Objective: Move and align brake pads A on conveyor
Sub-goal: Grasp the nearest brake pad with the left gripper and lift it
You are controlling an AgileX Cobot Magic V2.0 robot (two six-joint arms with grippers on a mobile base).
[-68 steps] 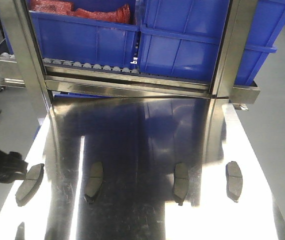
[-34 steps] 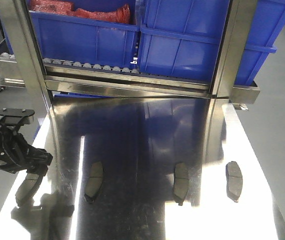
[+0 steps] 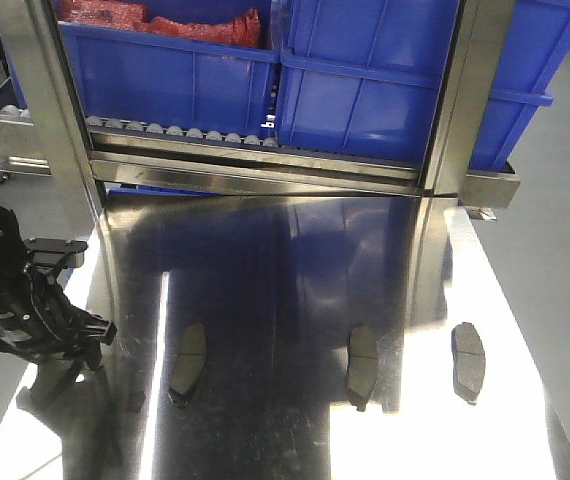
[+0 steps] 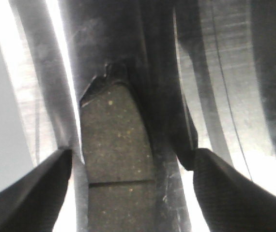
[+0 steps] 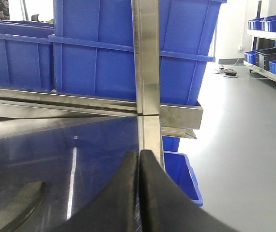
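Three brake pads lie in a row on the shiny steel table [image 3: 285,260]: one left of centre [image 3: 188,362], one right of centre [image 3: 362,365], one at the right [image 3: 468,360]. My left gripper [image 3: 53,345] hovers at the table's left edge, covering the fourth pad. In the left wrist view this gripper [image 4: 130,157] is open. Its fingers straddle that pad [image 4: 116,145] without touching it, and the pad's grey-brown face and cross groove show. My right gripper [image 5: 139,154] is shut and empty, well above the table, with a pad [image 5: 17,203] to its left. The dark conveyor belt is out of view.
Blue bins [image 3: 165,80] [image 3: 385,80] stand on a roller rack [image 3: 185,133] behind the table. Steel posts [image 3: 50,120] [image 3: 465,100] rise at the table's back corners. Grey floor lies on both sides, with a blue bin [image 5: 179,174] under the rack at the right.
My left arm has come in from the left edge and moved right. It now stands over the leftmost pad and hides it in the front view. The other pads have not moved.
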